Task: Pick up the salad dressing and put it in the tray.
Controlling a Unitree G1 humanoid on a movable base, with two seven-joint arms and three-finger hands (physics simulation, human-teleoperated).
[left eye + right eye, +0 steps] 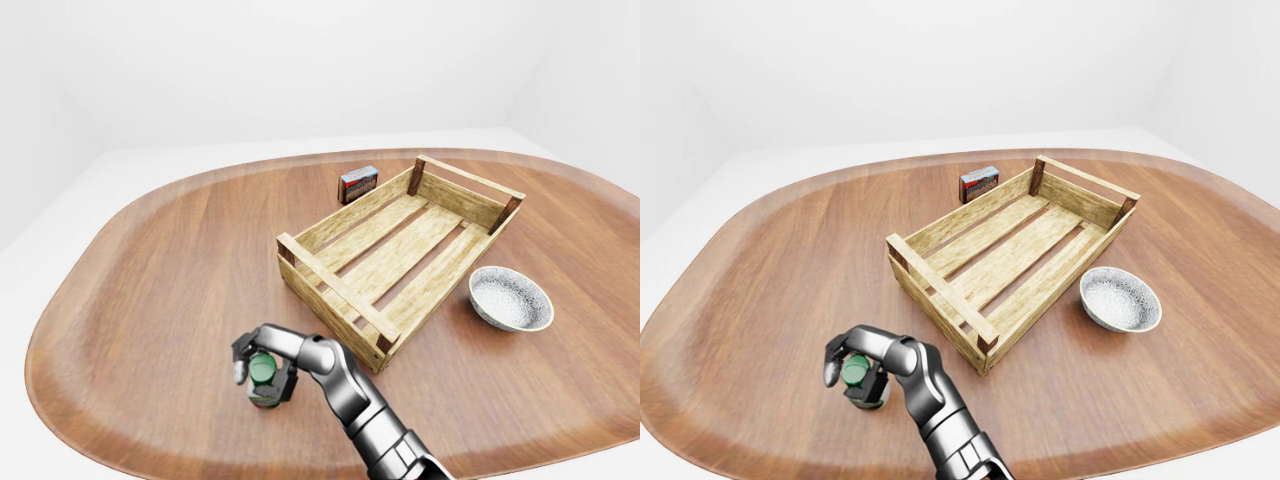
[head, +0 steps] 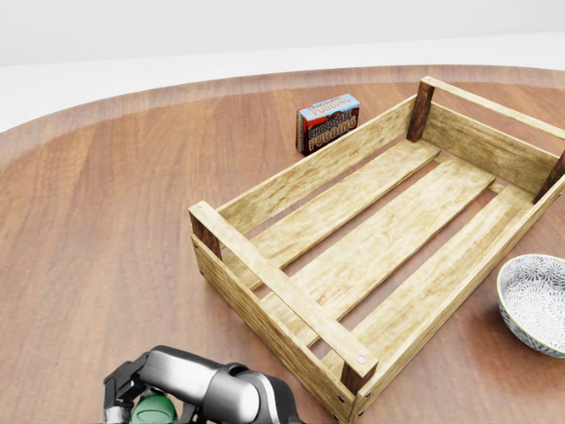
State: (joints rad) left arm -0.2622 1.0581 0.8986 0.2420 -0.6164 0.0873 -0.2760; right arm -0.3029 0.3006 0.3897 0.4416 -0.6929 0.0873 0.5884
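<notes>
Surface (image 1: 150, 260): rounded slab of brown wood grain, glossy, carrying every item listed.

Salad dressing (image 1: 263, 372): small bottle with a green round cap, standing upright at about 7 o'clock from the tray, apart from it. Body largely hidden by the hand; label unreadable. In the head view only the cap showed, cut off at the bottom edge.

Hand (image 1: 855, 365): one metallic grey arm rose from the bottom edge of the eye views, its dark fingers (image 1: 240, 350) curled narrowly about the bottle's cap and neck. Actual contact could not be told, nor which of the robot's arms it was.

Pudding box (image 2: 327, 124): small carton, blue, red and brown print, standing just beside the tray's long wall at its 11 o'clock.

Tray (image 1: 330, 283): open crate of pale rough slats with dark corner posts, gaps between floor slats, lying diagonally, nothing inside.

Bowl (image 1: 1121, 298): shallow, round, speckled grey-white pattern, at the tray's 4 o'clock, near but not touching. Partly cropped in the head view.
</notes>
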